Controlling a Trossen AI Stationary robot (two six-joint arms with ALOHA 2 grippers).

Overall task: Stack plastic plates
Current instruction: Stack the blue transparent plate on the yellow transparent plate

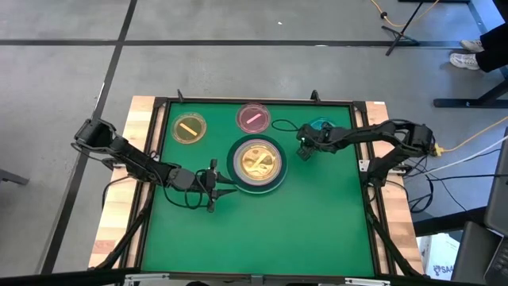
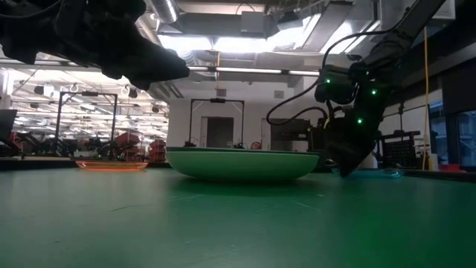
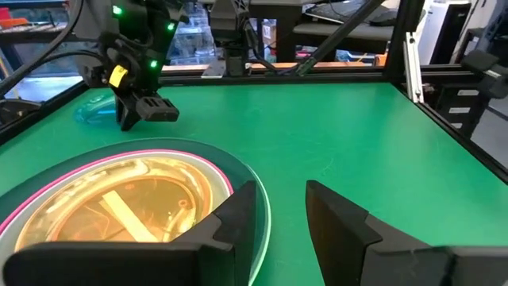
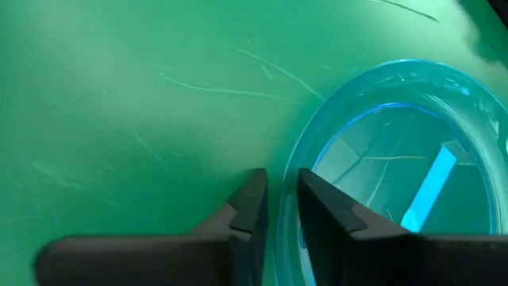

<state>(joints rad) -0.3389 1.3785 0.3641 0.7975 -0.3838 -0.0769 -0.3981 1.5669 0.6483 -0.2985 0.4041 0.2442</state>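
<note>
Jaws of right gripper (image 4: 278,208) pinch cyan plate (image 4: 397,171) rim; left gripper (image 3: 279,218) open.

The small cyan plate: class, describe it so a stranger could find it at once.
On the green table mat, look to the far right corner, where the right gripper reaches. The small translucent cyan plastic plate lies there, the only blue one; its neighbours are pink and amber.

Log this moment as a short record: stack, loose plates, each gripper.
stack: amber plate on top, pink and green rims below, mid-table
loose plates: amber plate, far left; pink plate; cyan plate, far right
left gripper: open, beside the stack's rim, holding nothing
right gripper: fingers astride the cyan plate's rim, narrow gap
table: green mat
</note>
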